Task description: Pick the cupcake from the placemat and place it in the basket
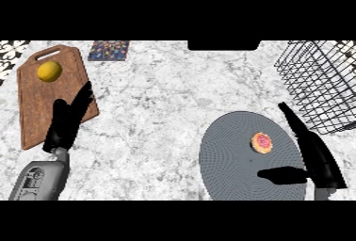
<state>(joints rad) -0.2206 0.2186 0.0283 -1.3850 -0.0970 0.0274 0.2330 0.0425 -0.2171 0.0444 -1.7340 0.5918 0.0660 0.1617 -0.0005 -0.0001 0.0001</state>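
Note:
A small cupcake [262, 142] with pink icing sits on the round grey placemat [233, 160], towards its right side. My right hand [316, 157] is just to the right of the cupcake, open, with fingers stretched up and the thumb pointing left below the cupcake, not touching it. The black wire basket [321, 82] stands at the upper right, beyond the placemat. My left hand [68, 120] rests open at the left, fingers up, over the edge of a wooden board.
A wooden cutting board [42, 108] lies at the far left with a yellow lemon [49, 71] on it. A small patterned mat [109, 50] lies at the back. Marble counter [153, 122] spreads between board and placemat.

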